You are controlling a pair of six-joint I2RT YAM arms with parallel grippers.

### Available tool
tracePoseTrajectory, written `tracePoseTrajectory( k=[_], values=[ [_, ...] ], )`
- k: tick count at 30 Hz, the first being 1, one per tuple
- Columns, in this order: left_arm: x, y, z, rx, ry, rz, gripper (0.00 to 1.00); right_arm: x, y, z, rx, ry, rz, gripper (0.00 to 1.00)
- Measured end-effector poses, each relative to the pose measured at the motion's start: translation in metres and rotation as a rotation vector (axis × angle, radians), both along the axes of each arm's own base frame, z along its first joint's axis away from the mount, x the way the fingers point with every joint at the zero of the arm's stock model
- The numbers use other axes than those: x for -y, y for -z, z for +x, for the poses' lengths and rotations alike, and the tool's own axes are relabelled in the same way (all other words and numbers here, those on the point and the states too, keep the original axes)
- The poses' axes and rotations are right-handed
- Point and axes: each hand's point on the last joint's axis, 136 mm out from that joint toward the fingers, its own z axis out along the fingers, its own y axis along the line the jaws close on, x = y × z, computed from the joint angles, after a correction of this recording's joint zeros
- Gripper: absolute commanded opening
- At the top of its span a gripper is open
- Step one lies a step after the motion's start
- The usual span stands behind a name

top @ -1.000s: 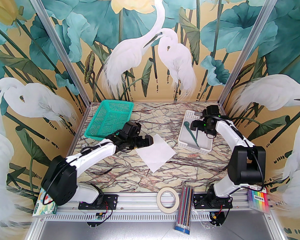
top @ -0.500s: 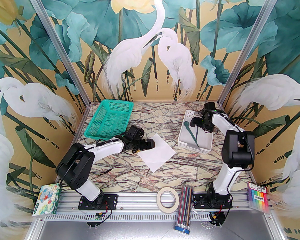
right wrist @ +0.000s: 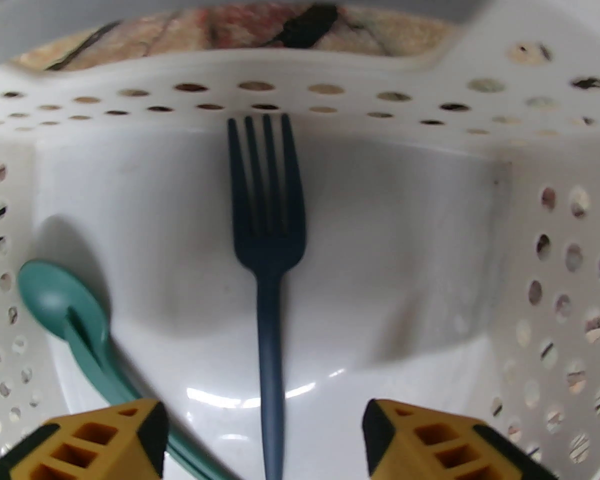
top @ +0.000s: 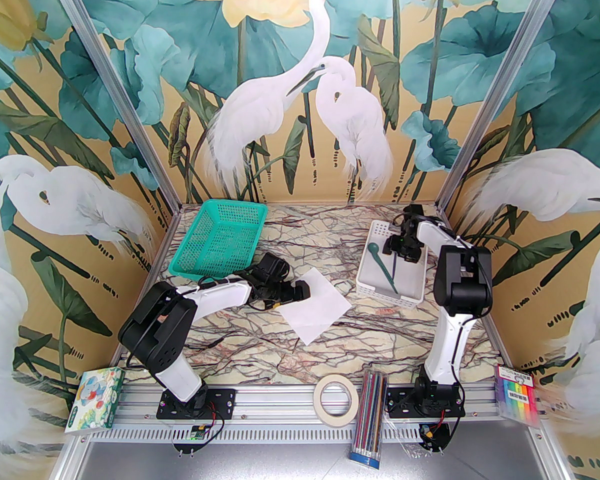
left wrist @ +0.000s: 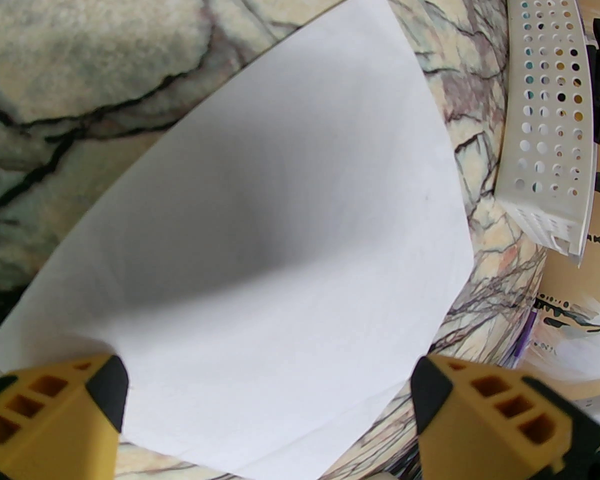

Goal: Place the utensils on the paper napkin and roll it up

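Dark blue fork (right wrist: pixel 270 248) (in white basket (right wrist: pixel 330 75)) — right jaws astride.

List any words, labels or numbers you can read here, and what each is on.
No text is legible.
Picture box: print too small to read.
Marker pack: label too small to read.
Pencil pack: blue end label blurred.
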Motion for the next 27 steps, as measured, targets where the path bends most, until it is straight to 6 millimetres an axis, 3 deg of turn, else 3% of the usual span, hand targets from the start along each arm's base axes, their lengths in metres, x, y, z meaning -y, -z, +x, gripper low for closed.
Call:
tracePoseTrajectory(
  k=[11,27],
  values=[
    [-0.001,0.001,0.001,0.004,-0.006,0.009,0.99,0.0,0.012,0.001,-0.033,0.0,0.01,0.45],
    [-0.002,0.001,0.001,0.005,-0.008,0.012,0.99,0.0,0.014,-0.001,-0.04,-0.021,0.008,0.21]
  ],
)
